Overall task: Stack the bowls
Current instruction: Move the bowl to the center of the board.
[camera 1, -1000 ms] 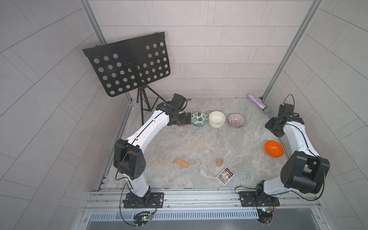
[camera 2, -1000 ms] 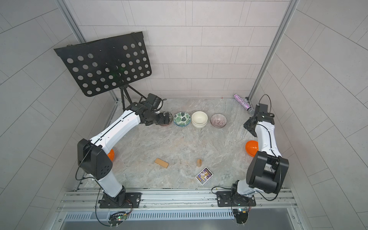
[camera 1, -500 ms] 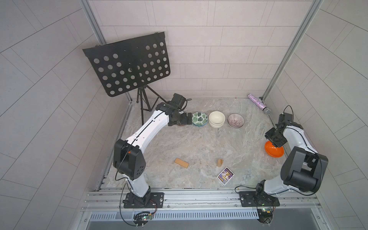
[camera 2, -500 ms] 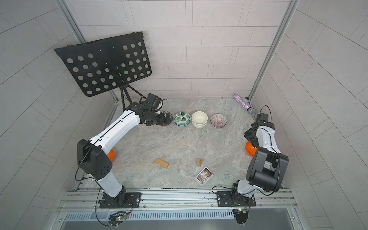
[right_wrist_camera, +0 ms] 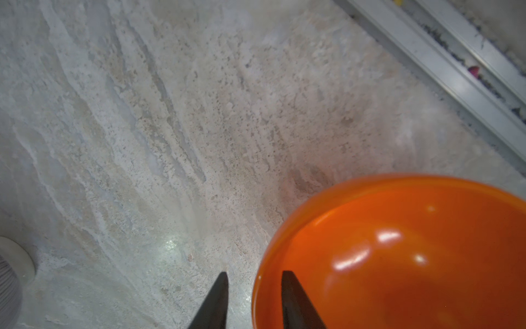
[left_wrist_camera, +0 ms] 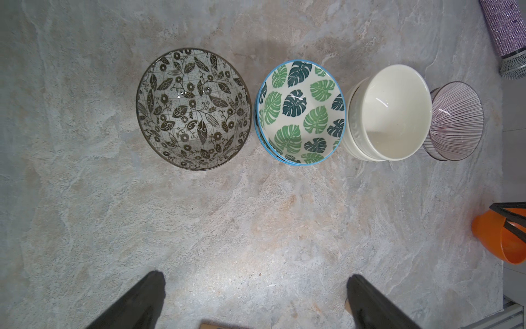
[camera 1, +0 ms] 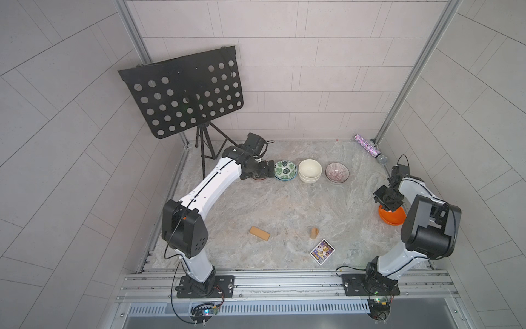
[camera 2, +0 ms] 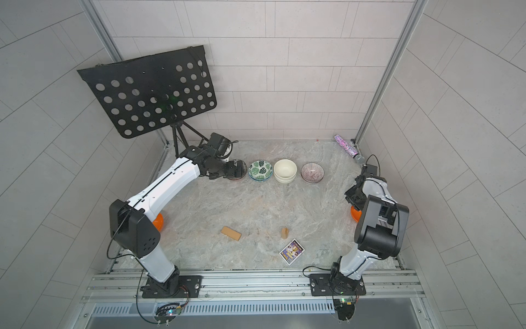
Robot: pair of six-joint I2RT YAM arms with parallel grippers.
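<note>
Right gripper (right_wrist_camera: 254, 273), lower centre, straddles the rim of the orange bowl (right_wrist_camera: 398, 256), jaws narrow but unclamped; left gripper (left_wrist_camera: 256, 275) gapes wide, empty.

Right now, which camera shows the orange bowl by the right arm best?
The right wrist view: the orange bowl looms large, its rim between the fingers of the right claw. Both top views show only part of it, the arm covering the rest; the left wrist view shows it small and cut off.

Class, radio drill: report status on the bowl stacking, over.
Left fingers open, empty. Right fingers straddle rim of orange bowl; grip unconfirmed. Nothing else touches that bowl.
</note>
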